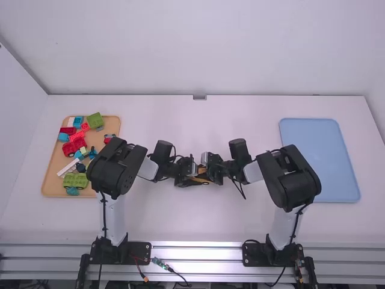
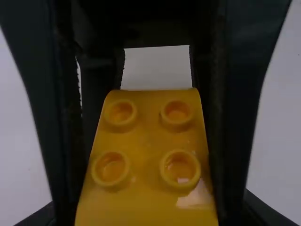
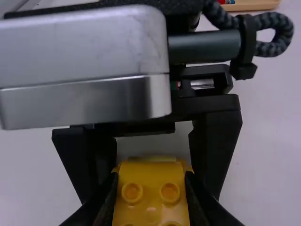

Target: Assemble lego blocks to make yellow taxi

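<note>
Two claws face each other over the white surface, close together, with the yellow bricks between them. The left claw is closed about a yellow piece, its fingers snug on both sides. The right claw pinches a yellow block between its fingers. Four round studs show on that block in the left wrist view. In the right wrist view, a wider yellow part shows beyond the block, between the left claw's fingers; whether the two are joined I cannot tell.

Well to the left of the left claw, one tan tray bears a mix of loose blocks. Two green blocks can be counted, one at the tray's far end and one at its near end, along with one long white piece. Several red and several blue pieces lie among them, too crowded to count surely. Well to the right of the right claw is one light blue tray.
</note>
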